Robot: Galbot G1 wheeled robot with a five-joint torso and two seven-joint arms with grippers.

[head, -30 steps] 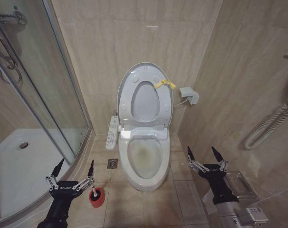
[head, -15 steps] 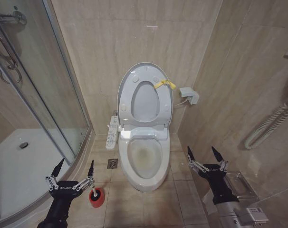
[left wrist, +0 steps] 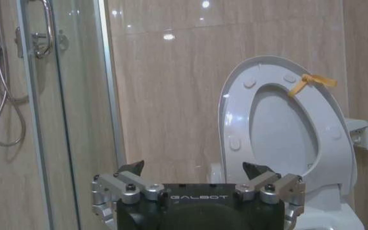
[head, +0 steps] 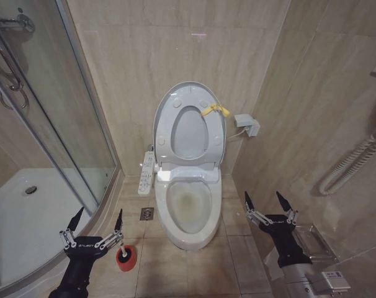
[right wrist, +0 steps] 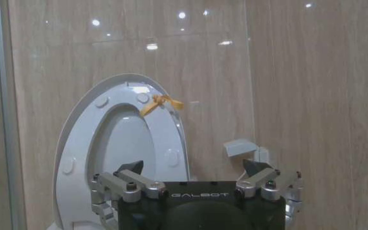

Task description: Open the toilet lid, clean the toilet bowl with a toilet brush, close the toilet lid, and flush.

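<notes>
Lid (head: 189,127) up, bowl (head: 188,211) stained, both grippers spread wide and empty.
Head view: brush (head: 126,256) left of the bowl, just beside the left gripper (head: 96,222); right gripper (head: 266,203) right of the bowl. Left wrist view: lid (left wrist: 286,124) upright (yellow tag (left wrist: 312,82) at its rim). Right wrist view: lid (right wrist: 123,148) upright against the wall.

"GALBOT" is printed on the left tool (left wrist: 198,168) and the right tool (right wrist: 198,167).
</notes>
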